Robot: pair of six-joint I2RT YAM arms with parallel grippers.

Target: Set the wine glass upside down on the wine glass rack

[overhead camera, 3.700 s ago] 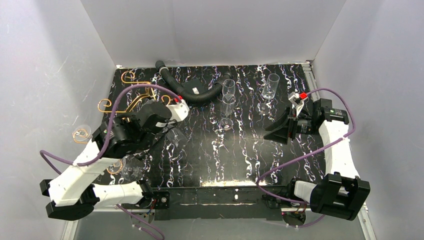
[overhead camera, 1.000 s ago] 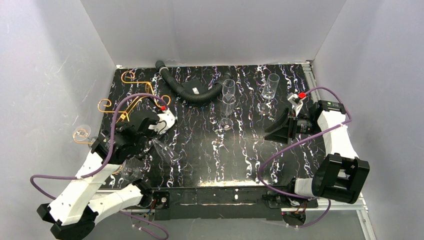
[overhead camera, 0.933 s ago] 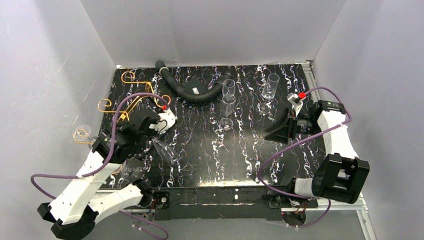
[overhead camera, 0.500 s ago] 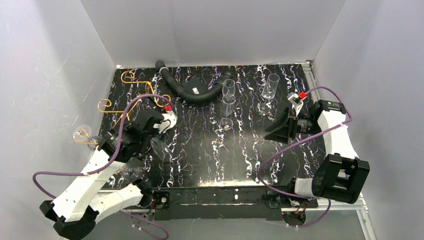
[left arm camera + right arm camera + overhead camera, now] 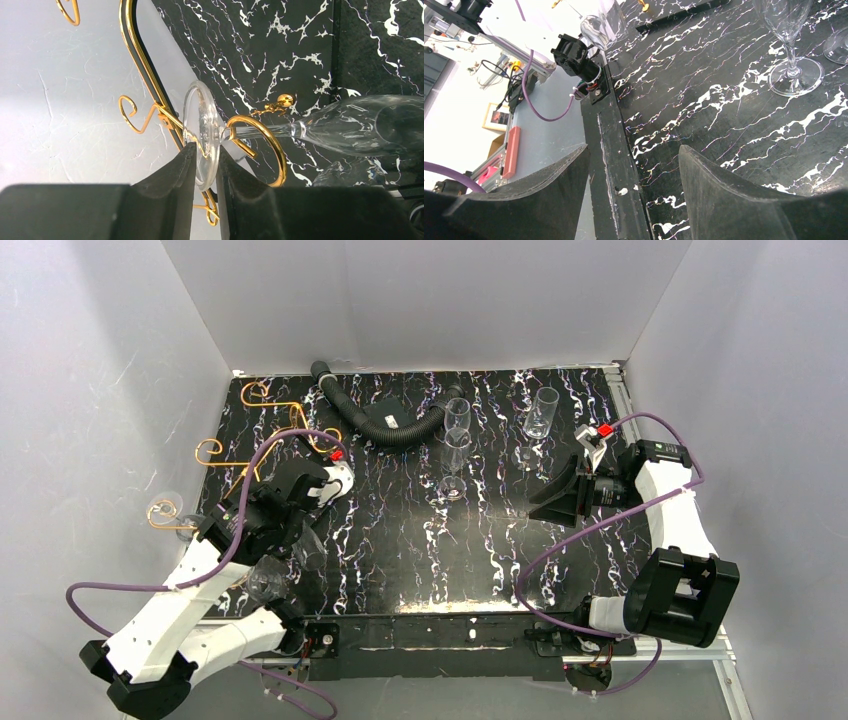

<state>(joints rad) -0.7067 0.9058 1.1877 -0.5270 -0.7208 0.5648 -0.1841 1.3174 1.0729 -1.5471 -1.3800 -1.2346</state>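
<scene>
Left wrist view: the wine glass [image 5: 345, 125] lies sideways at mid-frame, its stem passing through a loop of the rack [image 5: 122, 20]. The left tool [image 5: 206, 160], narrow, straddles the glass's foot; I cannot tell whether it grips. The right tool [image 5: 634, 155] gapes wide above the counter [image 5: 724, 110].

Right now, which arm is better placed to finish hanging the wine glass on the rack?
Left. The left fingers flank the foot of the wine glass, whose stem already sits in a gold loop of the wine glass rack. The right fingers stand open, far off near the upright glasses.
</scene>
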